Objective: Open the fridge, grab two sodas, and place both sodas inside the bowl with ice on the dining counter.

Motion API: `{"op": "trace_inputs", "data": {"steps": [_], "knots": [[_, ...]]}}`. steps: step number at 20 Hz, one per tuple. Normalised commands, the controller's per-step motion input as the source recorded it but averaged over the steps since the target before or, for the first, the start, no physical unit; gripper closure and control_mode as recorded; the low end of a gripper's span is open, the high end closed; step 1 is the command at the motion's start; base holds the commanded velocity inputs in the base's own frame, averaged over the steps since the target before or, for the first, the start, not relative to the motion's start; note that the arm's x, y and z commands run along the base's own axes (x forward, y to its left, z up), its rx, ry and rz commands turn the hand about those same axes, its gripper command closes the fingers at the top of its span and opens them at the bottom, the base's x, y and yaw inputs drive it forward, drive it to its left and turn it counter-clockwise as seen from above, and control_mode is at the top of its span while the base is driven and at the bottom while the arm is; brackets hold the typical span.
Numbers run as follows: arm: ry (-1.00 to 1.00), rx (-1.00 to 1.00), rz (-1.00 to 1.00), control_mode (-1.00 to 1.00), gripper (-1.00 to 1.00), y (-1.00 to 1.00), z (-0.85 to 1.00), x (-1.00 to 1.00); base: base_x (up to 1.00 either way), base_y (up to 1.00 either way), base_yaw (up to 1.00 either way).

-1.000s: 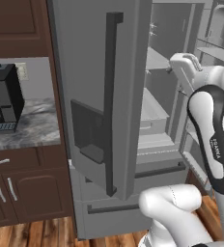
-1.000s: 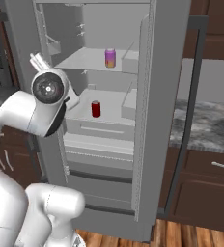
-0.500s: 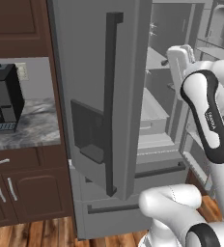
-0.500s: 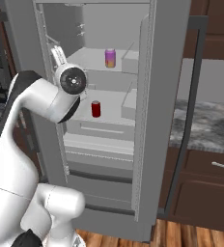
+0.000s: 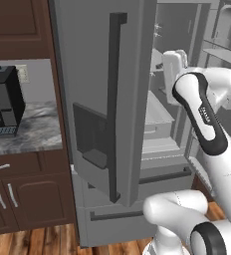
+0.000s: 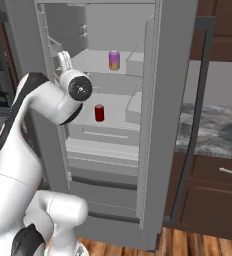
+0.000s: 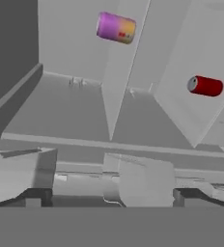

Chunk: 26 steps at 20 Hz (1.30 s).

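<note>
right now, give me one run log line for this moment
fridge: doors open | purple soda: upper shelf | red soda: shelf below | tool: empty, facing shelves

The open fridge door hides most of the fridge (image 5: 107, 99) shelves in the left base view. Gripper (image 7: 111, 195) tips barely clear the hand view's bottom; jaw gap unreadable.

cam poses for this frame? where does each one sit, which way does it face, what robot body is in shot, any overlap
Left base view: behind-left of the arm, facing the fridge door's outside; arm at right.
Right base view: behind-right, facing the open fridge shelves; purple soda above red soda; arm at left.
Hand view: on the hand, rolled sideways, facing the shelves; dark tips of the jaws at bottom.
Shared: right base and hand views both show both sodas.
</note>
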Motion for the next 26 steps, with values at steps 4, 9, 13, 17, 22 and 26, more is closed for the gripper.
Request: {"op": "trace_inputs", "data": {"steps": [4,9,13,17,22,26], "knots": [[0.05,0.05,0.04,-1.0,-1.0,0.58,-0.06,0.23,0.0,0.0,0.0],[0.04,0.01,0.19,-1.0,-1.0,0.43,0.0,0.03,0.0,0.0,0.0],[0.0,0.0,0.28,-1.0,-1.0,0.32,0.0,-0.47,0.0,0.0,0.0],[0.0,0.0,0.24,-1.0,-1.0,0.57,-0.05,-0.47,0.0,0.0,0.0],[0.03,0.0,0.16,-1.0,-1.0,0.98,-0.13,-0.18,0.0,0.0,0.0],[0.01,0.0,0.18,-1.0,-1.0,0.99,-0.03,-0.32,0.0,0.0,0.0]]}}
